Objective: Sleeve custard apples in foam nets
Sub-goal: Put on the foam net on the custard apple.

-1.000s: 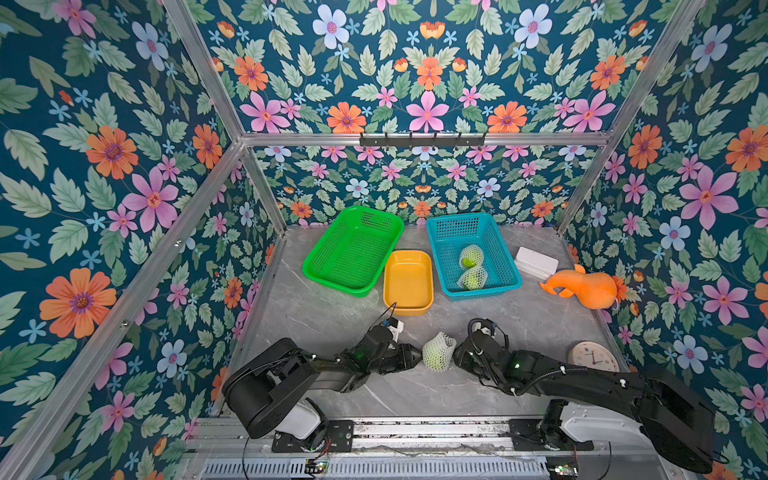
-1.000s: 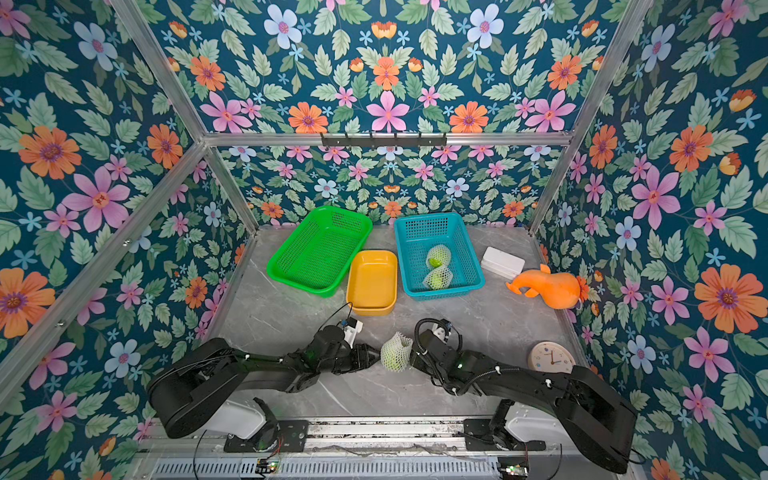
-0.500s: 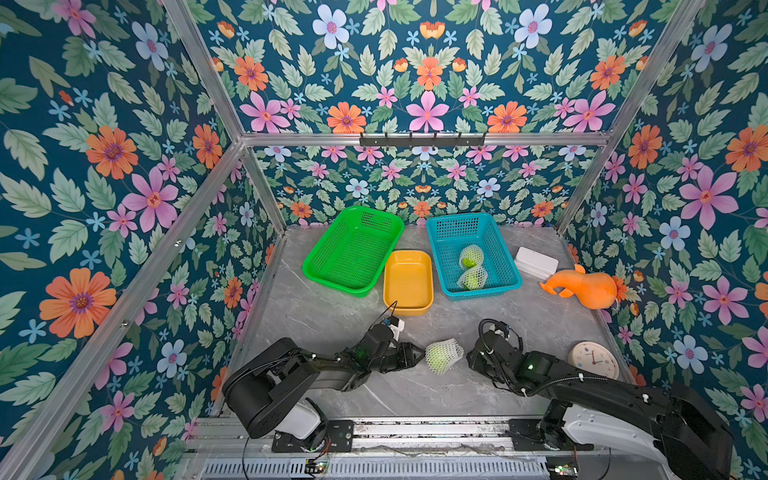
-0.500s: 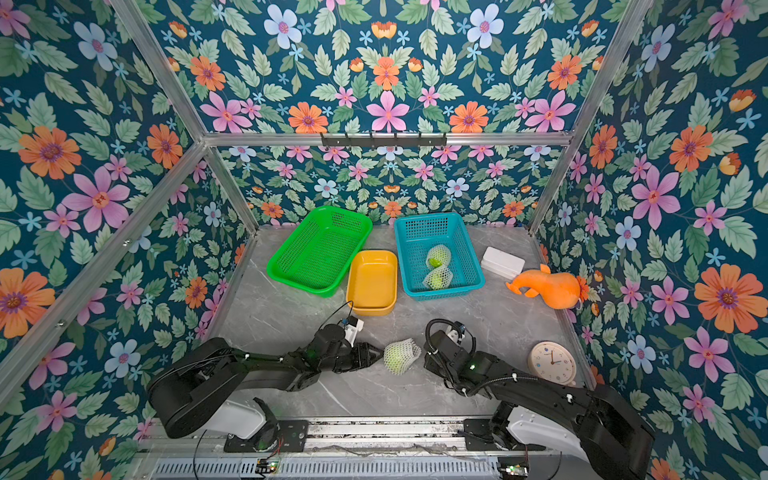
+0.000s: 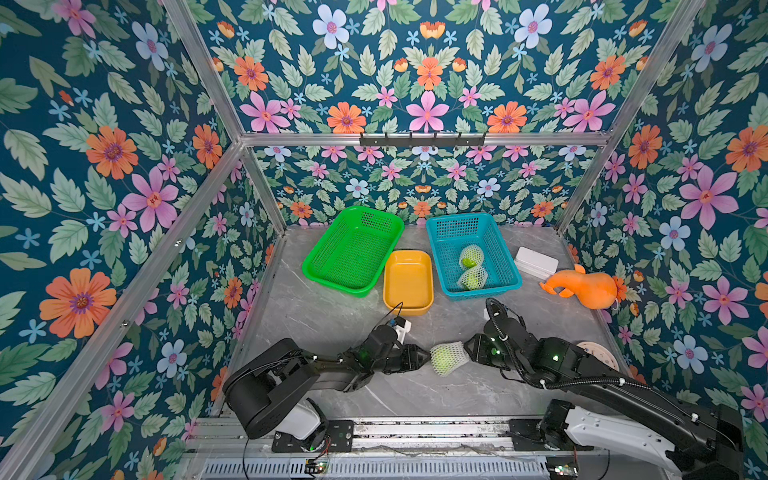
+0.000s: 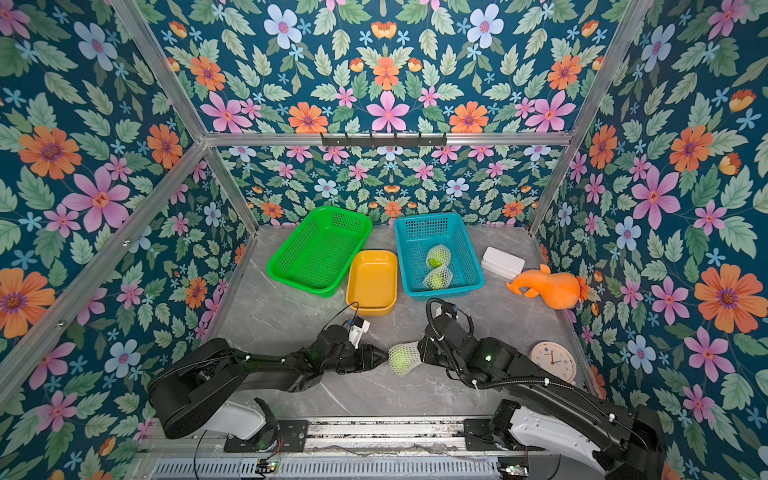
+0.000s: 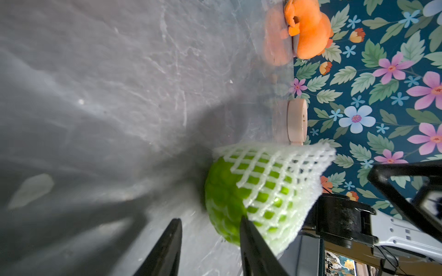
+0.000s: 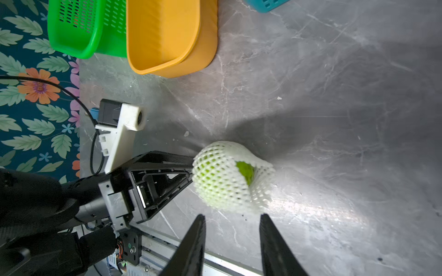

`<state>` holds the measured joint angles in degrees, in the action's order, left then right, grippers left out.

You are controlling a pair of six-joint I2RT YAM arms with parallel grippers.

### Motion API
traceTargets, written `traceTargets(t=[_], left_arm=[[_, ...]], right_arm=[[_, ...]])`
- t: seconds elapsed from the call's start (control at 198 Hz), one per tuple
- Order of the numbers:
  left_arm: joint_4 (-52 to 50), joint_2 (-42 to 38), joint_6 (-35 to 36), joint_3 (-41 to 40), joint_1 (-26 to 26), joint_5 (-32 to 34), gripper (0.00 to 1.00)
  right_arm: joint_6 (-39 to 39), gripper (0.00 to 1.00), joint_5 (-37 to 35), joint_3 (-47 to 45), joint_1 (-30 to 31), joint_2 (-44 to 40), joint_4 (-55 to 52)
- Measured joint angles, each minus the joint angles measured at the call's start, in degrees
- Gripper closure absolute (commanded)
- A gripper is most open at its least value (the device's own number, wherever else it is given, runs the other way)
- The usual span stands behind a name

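L tool [image 5: 424, 356] and R tool [image 5: 468, 350] point at each other low over the counter [image 5: 332, 316]. One custard apple [image 5: 441, 360], partly in its foam net [image 5: 454, 351], lies on the counter between their tips. Both top views give that line-up but not the finger spacing; the wrist views settle it.

L wrist view: L tool [image 7: 209, 219] fingers are apart, w/ only bare counter in the gap. The apple [image 7: 222, 191] sits ahead and off to one side, w/ one fingertip [image 7: 245, 223] at its edge, so it's not clamped. The part nearest this tool is bare green. The net [image 7: 275, 172] covers the rest, its loose rim flaring away from the tool.

R wrist view: R tool [image 8: 232, 215] fingers are also apart, nothing between them. The fruit is just ahead of the tips, not touching. From here the net [image 8: 215, 176] hides most of the fruit; green shows thru the mesh and at the open mouth. This view shows the L tool's tips right up against the net.

Beyond the R tool, per the top views, is a blue basket [image 5: 444, 232] w/ two more custard apples [image 5: 471, 258], each netted. The R wrist view catches only the basket's corner. Beyond the L tool are a yellow tub [image 5: 408, 278] and a green basket [image 5: 353, 253]. Off the R tool's outer side is an orange gourd toy [image 5: 586, 286]. The clock [image 6: 552, 360] sits by the R arm and appears edge-on in the L wrist view.
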<state>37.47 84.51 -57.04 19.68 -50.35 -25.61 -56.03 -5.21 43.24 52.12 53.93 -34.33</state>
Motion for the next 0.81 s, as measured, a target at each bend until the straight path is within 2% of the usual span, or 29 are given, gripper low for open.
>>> traceTargets(t=[0.308, 0.571, 0.808], left_arm=[[0.6, 0.7, 0.0, 1.5, -1.5, 0.1, 0.52], [-4.3, -4.3, 0.5, 0.0, -1.5, 1.8, 0.52], [-5.5, -3.1, 1.7, 1.9, -1.5, 2.1, 0.52]], right_arm=[[2.8, 0.67, 0.7, -0.2, 0.0, 7.2, 3.6], [2.2, 0.70, 3.5, -4.2, -0.2, 11.4, 11.0], [1.0, 0.71, 4.1, -3.7, -0.1, 15.3, 13.8]])
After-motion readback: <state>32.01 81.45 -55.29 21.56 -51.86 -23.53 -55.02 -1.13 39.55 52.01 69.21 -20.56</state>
